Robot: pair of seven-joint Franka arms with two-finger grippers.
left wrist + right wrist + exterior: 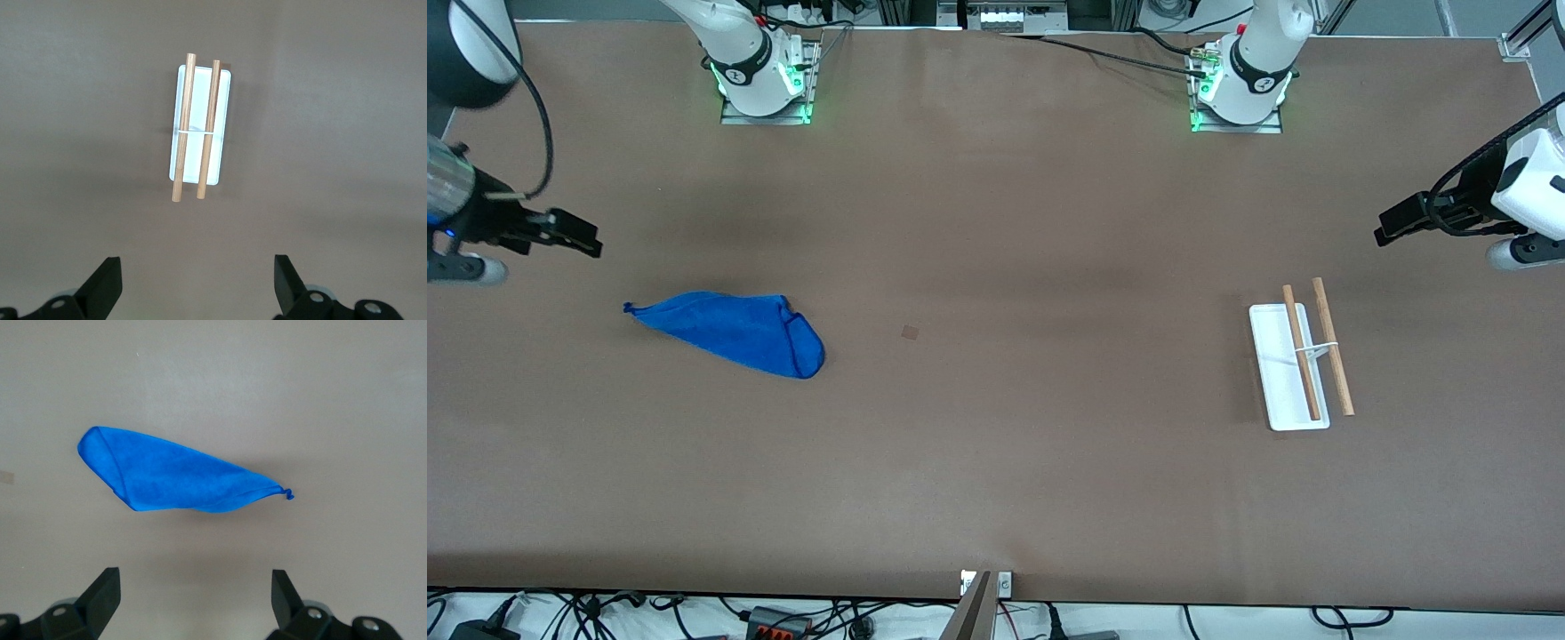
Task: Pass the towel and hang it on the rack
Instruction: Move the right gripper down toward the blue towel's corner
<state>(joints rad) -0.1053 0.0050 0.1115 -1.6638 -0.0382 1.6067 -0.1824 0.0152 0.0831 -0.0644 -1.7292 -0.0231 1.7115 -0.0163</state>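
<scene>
1. Front view showed you the towel [734,332] lying flat toward the right arm's end of the counter [996,462], the rack [1294,364] toward the left arm's end.
2. Your right pincer [193,600] hung wide over the counter near the towel.
3. Your left pincer [198,283] hung wide near the rack.

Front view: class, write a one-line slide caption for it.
Blue towel lies flat toward the right arm's end, rack toward the left's; both grippers, right and left, open.
</scene>
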